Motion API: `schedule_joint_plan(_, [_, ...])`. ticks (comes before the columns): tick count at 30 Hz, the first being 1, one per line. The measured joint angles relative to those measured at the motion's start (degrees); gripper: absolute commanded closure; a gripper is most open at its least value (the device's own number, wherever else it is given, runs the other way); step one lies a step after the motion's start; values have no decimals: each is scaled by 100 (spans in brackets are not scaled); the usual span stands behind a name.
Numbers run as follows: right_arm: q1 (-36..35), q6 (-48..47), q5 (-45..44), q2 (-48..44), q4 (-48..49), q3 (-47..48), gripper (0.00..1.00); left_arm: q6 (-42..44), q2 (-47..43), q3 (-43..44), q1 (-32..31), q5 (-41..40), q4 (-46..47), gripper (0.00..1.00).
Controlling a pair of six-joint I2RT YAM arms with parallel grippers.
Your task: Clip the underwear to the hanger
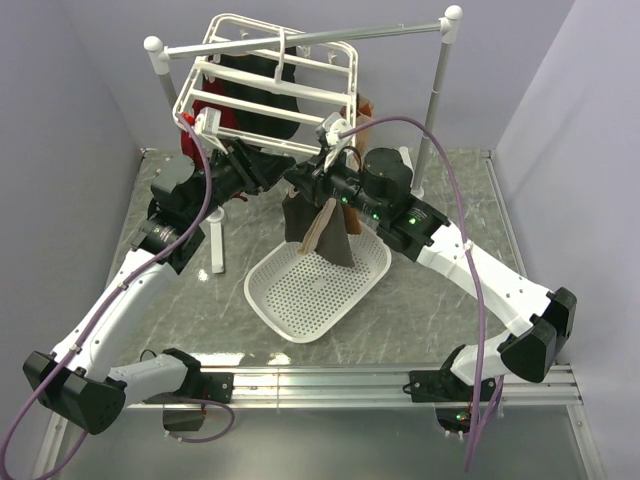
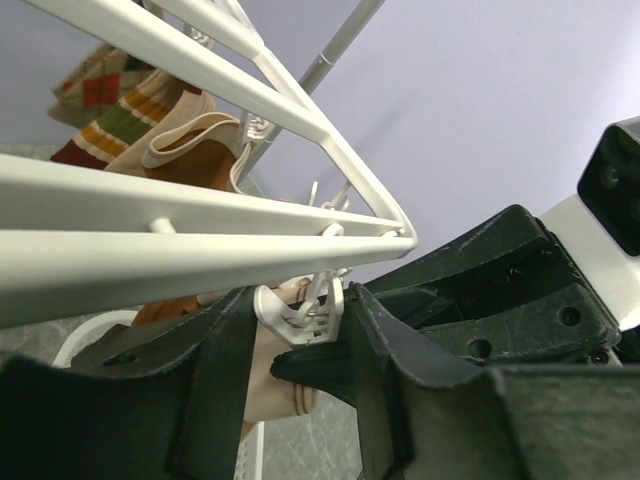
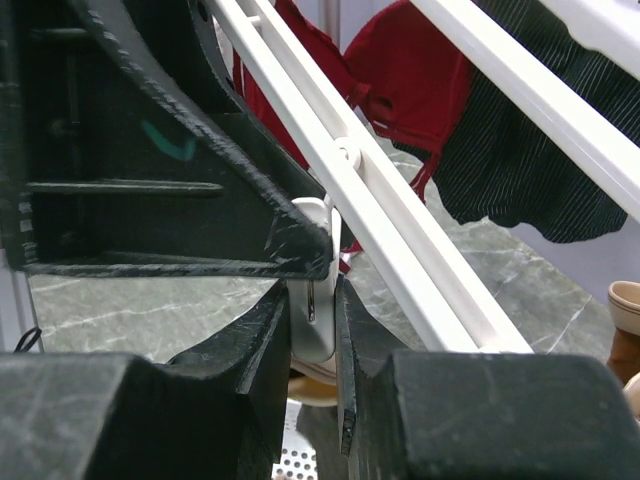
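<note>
While our left claw [image 2: 298, 302] stands narrowed around one small clip [image 2: 300, 320] at the corner of the hanger [image 2: 150, 200], with both fingers touching the clip's sides, we judge that it is squeezing the clip apart. Just to the right, our right claw [image 3: 318, 310] is nearly closed. The clip's white body and a scrap of beige waistband fill its narrow gap, and we judge that it pinches the waistband. The underwear [image 1: 338, 245] hangs from there, above the white basket [image 1: 300, 305] in the middle of the surface [image 1: 200, 310], somewhat toward the far edge. Feeding the fabric into the clip is the step in hand. Next, the waistband must sit fully inside the clip before the left claw eases off, and only then should the right let go.
</note>
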State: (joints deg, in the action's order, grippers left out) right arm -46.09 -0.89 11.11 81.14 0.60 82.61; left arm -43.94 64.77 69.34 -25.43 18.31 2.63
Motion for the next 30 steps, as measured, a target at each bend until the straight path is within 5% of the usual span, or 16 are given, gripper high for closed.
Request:
schedule_joint_plan(11, [9,-2,-11,-55,26,-20,100,-144,48,-2,7,-20,131,83])
schedule_joint_plan(14, [11,-2,-17,-76,31,-50,100,-184,55,-2,7,-17,131,100])
schedule_joint_plan(18, [11,-2,-39,-81,28,-55,100,-186,68,-2,7,-11,142,97])
schedule_joint_plan(20, [11,-2,-42,-81,26,-55,100,-186,72,-2,7,0,142,78])
schedule_joint_plan(24, [11,-2,-48,-81,26,-57,100,-210,72,-2,13,-17,140,63])
schedule_joint_plan(30, [11,-2,-42,-81,28,-57,100,-223,72,-2,42,-20,140,57])
